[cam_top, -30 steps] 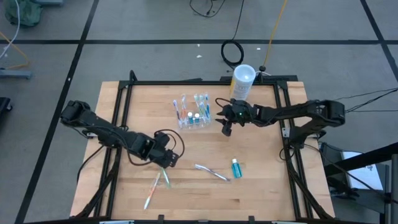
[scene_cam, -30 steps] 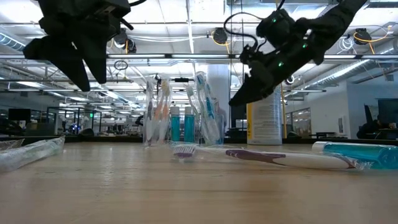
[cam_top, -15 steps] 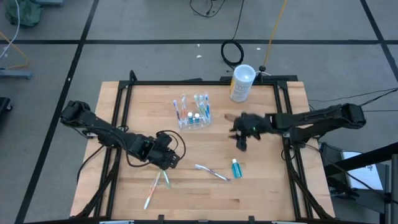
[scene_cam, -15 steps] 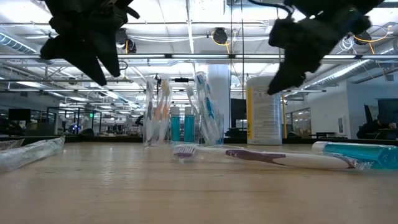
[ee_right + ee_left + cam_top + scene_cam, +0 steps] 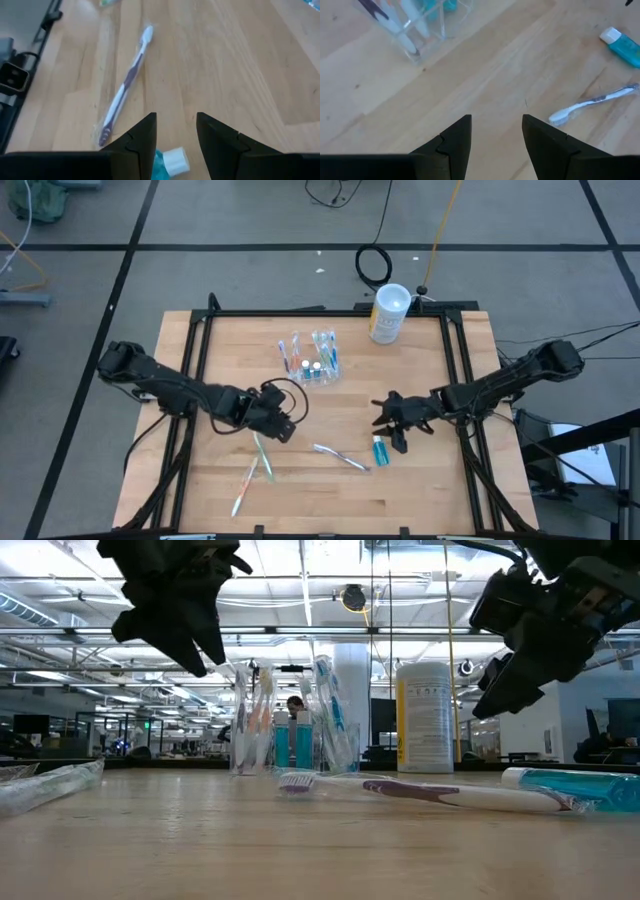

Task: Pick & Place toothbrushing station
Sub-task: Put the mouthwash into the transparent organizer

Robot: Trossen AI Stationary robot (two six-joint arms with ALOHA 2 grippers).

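Observation:
The clear holder [image 5: 312,362] stands at the table's far middle, with toothbrushes and teal tubes upright in it. A purple-and-white toothbrush [image 5: 340,457] and a teal, white-capped toothpaste tube [image 5: 379,450] lie flat on the wood toward the near right. My right gripper [image 5: 395,438] hangs open just above the tube's cap end [image 5: 170,161], pointing at the lying toothbrush [image 5: 125,85]. My left gripper [image 5: 288,422] hangs open above bare wood, left of that toothbrush and nearer than the holder [image 5: 415,25]. Nothing is between either pair of fingers [image 5: 496,132].
A white canister [image 5: 388,313] stands at the far right corner. Two wrapped toothbrushes [image 5: 250,478] lie at the near left, below my left arm. Black rails [image 5: 455,380] frame the table. Bare wood lies between the holder and the lying toothbrush.
My right gripper has swung from beside the holder toward the table's near and right edges, sinking a little and rolling, and now hangs over the toothpaste tube. My left gripper has shifted slightly toward the right and rolled. No object has moved.

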